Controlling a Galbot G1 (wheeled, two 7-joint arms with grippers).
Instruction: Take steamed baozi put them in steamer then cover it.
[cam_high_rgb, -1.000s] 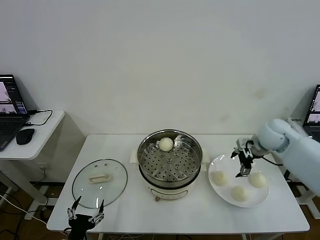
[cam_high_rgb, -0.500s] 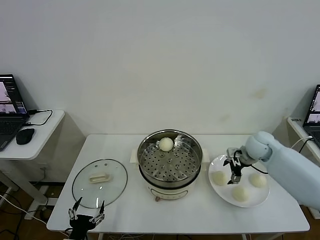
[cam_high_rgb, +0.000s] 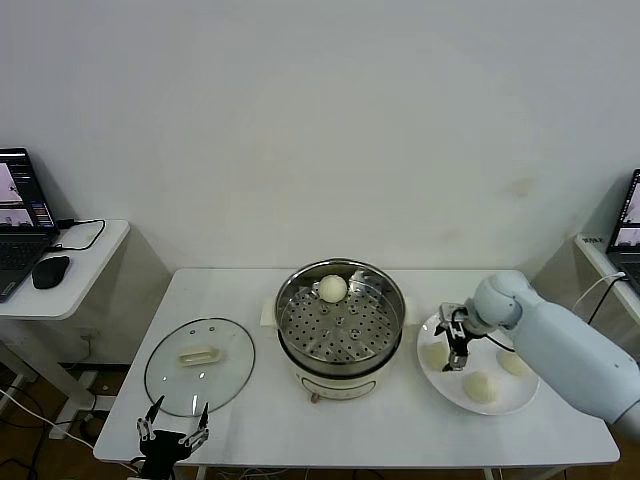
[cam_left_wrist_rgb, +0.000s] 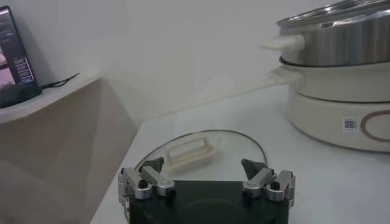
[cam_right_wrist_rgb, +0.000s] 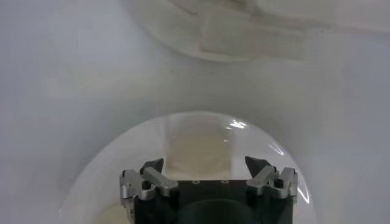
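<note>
Baozi nearest the steamer (cam_high_rgb: 436, 352) sat directly below my right gripper (cam_high_rgb: 453, 350), on the side of the white plate (cam_high_rgb: 500, 405) closest to the pot; in my right wrist view that bun (cam_right_wrist_rgb: 198, 149) lay dead ahead between my spread fingertips (cam_right_wrist_rgb: 152, 165), so I judged the coming move to be a straight drop onto it, with no sideways correction needed. The bun was round, so it offered no long axis to line up with. My right fingers stood wide apart and gripped nothing. I could not tell from these views whether they had already touched the bun.

My right arm was plainly the nearer one. My left gripper (cam_high_rgb: 172, 436) hung parked at the table's near edge, just in front of the cover (cam_high_rgb: 199, 366), its fingers also spread and empty.

As for containers: the steamer (cam_high_rgb: 341, 318) held one baozi (cam_high_rgb: 332, 288) at its far rim, with the rest of its perforated floor bare. The plate held three: the one under my fingers, one toward the near edge (cam_high_rgb: 480, 386), and one partly hidden behind my right arm (cam_high_rgb: 513, 364). The cover lay flat on the table, well apart from the steamer, handle upward.
</note>
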